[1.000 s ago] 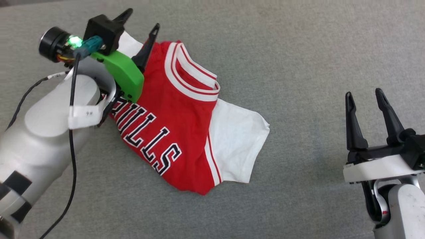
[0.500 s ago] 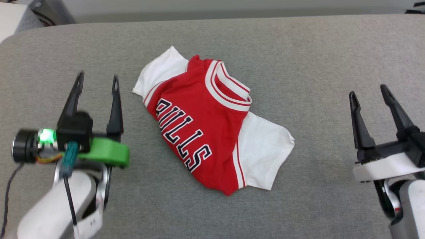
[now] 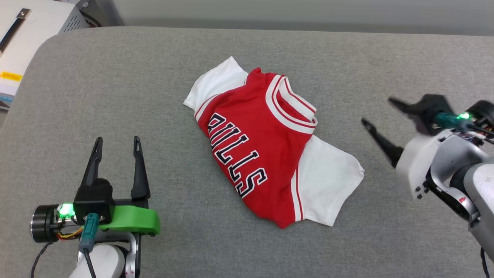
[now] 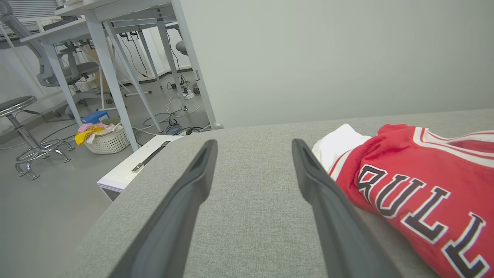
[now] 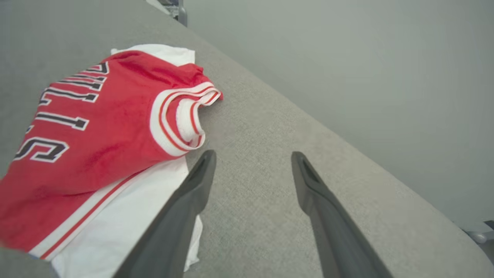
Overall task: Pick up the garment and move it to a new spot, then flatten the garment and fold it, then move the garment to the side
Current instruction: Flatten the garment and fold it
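Red garment (image 3: 270, 127) lies free; left gripper (image 3: 117, 139) withdrew, right gripper (image 3: 376, 111) swung inward.

The garment (image 3: 262, 154) lies on the bench (image 3: 115, 96) between both end effectors: well right of the left end effector (image 3: 117, 138), near the right end effector (image 3: 376, 111). A low cabinet (image 3: 27, 34) stands off the bench, ahead-left of the left one.

A grey, fabric-covered surface (image 3: 127, 88), its corner rounded at ten o'clock in the head view, carries the garment (image 3: 254, 143) near its middle. The red shirt lies bunched rather than spread flat, collar toward one o'clock, with one white sleeve out at eleven o'clock and the other at four. Its black, white-edged lettering runs from ten o'clock toward five.
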